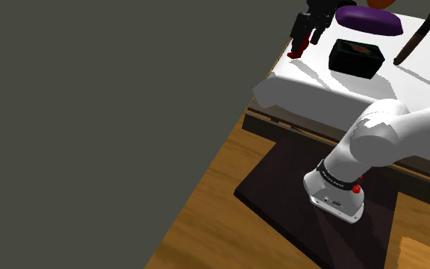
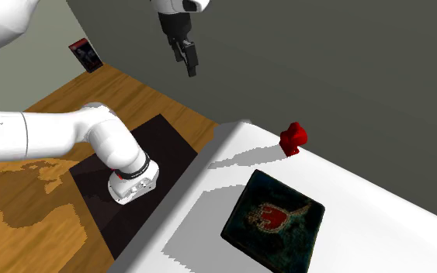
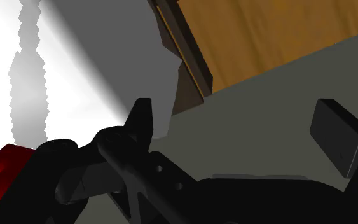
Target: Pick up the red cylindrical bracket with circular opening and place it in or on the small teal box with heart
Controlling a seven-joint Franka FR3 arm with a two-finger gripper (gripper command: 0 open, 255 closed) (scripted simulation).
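Pincer (image 3: pixel 238 113) is hanging in the air, its black fingers (image 3: pixel 142 124) standing wide apart and clasping nothing. The red bracket (image 2: pixel 294 138) is sitting just off to one side of it, untouched, on the white surface (image 2: pixel 364 209) close to the edge by the grey wall. The dark teal box (image 2: pixel 273 219) is lying flat on that surface, apart from the bracket, showing a red heart on its top. Beyond it in the shoulder view, a purple object (image 1: pixel 368 21) and a dark stick-like tool (image 1: pixel 413 40) are resting.
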